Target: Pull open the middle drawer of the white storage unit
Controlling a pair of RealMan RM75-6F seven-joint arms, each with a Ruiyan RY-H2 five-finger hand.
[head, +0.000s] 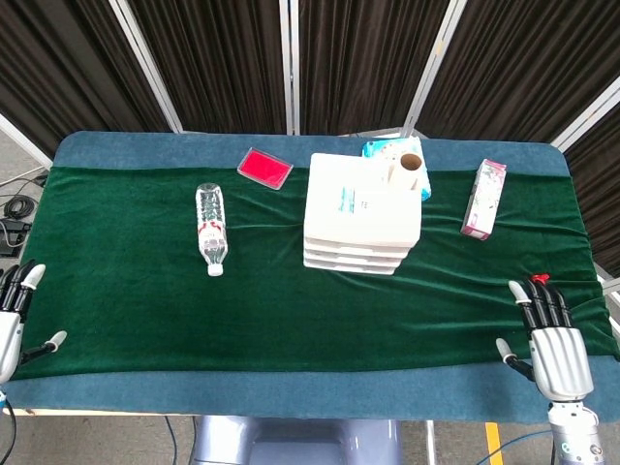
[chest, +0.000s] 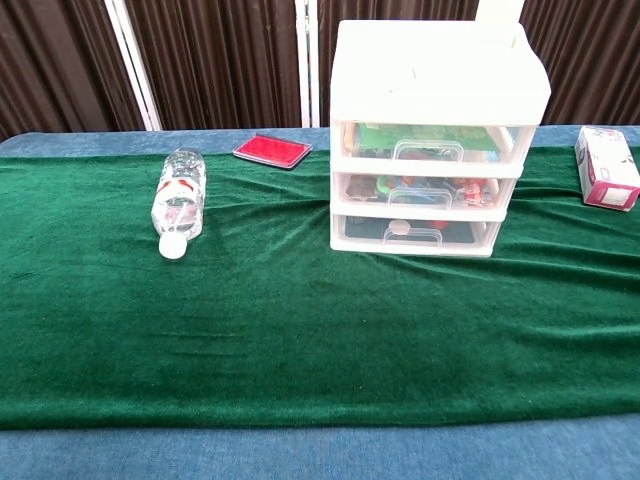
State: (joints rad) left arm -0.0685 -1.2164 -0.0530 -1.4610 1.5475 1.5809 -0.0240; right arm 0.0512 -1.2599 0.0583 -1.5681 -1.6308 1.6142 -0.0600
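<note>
The white storage unit (head: 362, 213) (chest: 432, 130) stands on the green cloth right of centre, its three clear drawers all closed. The middle drawer (chest: 422, 190) has a clear handle and holds coloured items. My left hand (head: 14, 318) hovers above the table's front left corner, fingers spread, holding nothing. My right hand (head: 552, 341) hovers above the front right corner, also flat with fingers apart and empty. Both hands are far from the unit. The chest view shows neither hand.
A clear water bottle (head: 210, 230) (chest: 178, 201) lies left of the unit. A red flat case (head: 264, 167) (chest: 272, 150) sits behind it. A pink-white carton (head: 483, 199) (chest: 606, 168) stands to the right. A paper roll (head: 408, 170) and teal pack (head: 386, 148) sit by the unit's back.
</note>
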